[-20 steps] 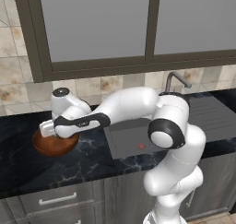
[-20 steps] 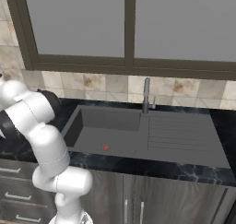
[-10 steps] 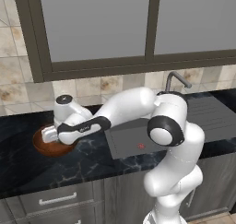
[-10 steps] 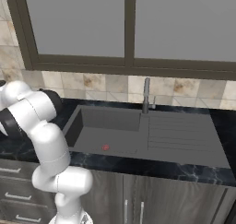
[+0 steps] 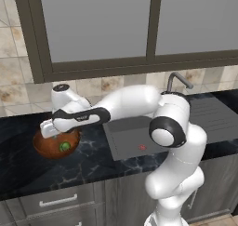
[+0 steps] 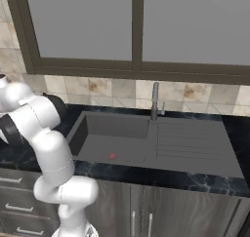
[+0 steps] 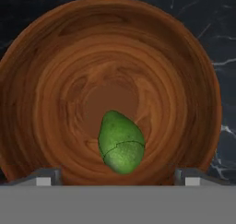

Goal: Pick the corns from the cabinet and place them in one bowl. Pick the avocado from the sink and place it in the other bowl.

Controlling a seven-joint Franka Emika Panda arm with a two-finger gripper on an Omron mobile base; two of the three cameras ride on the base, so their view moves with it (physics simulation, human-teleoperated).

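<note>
The avocado lies free on the floor of the other bowl, a reddish-brown wooden bowl on the black counter. In the left base view the avocado shows as a green spot inside that bowl. My gripper hangs just above the bowl, open, its fingertips standing wide on either side of the avocado without touching it. The sink lies to the right of the bowl. The corns, the cabinet and the one bowl are out of view.
A tiny red item lies on the floor of the sink. The curved grey faucet stands behind the basin, with a ribbed drainboard to its right. Dark-framed window panels rise behind the counter.
The hand has stayed over the wooden bowl and the jaws have opened. The avocado has been let go and now rests in the bowl.
</note>
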